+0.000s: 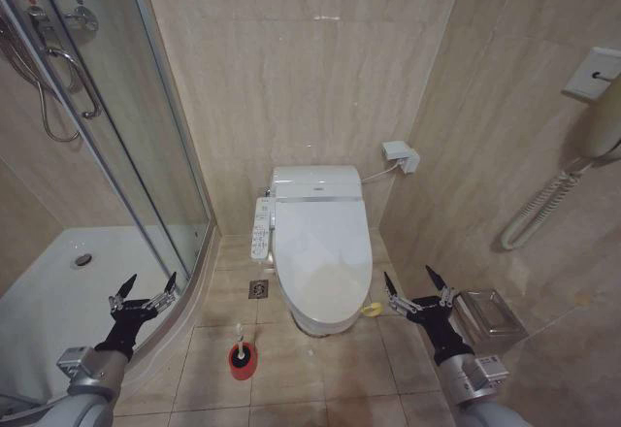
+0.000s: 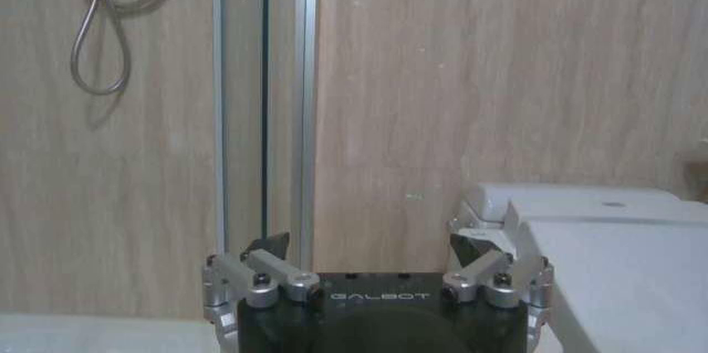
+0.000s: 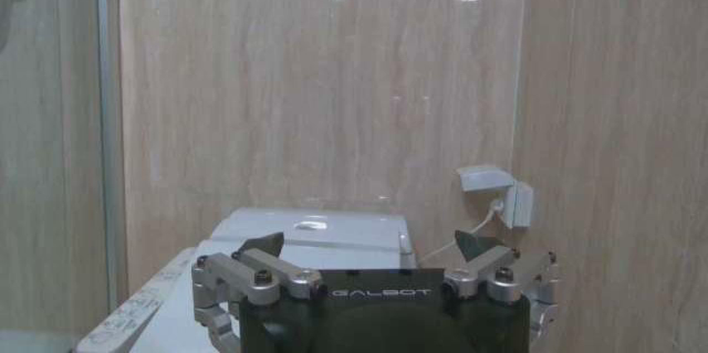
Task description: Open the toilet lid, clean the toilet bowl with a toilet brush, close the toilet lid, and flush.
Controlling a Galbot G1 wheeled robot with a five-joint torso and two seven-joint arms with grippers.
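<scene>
The toilet lid (image 1: 322, 247) lies shut on the white toilet bowl (image 1: 315, 322) against the back wall, with a small yellow-green loop (image 1: 372, 308) at its front right edge. A button panel (image 1: 261, 227) sits on the bowl's left side. The toilet brush (image 1: 240, 335) stands in a red cup holder (image 1: 242, 359) on the floor, left of the bowl's front. My left gripper (image 1: 148, 286) hangs open over the shower tray's edge, left of the brush. My right gripper (image 1: 415, 282) is open just right of the bowl, near the loop. Both grippers (image 2: 370, 245) (image 3: 370, 241) hold nothing.
A glass shower enclosure (image 1: 146, 155) with a white tray (image 1: 58, 291) fills the left. A floor drain (image 1: 257, 289) lies beside the bowl. A metal bin (image 1: 490, 318) stands at the right wall, under a wall hair dryer (image 1: 606, 116) with a coiled cord. A wall socket (image 1: 403, 155) sits behind the toilet.
</scene>
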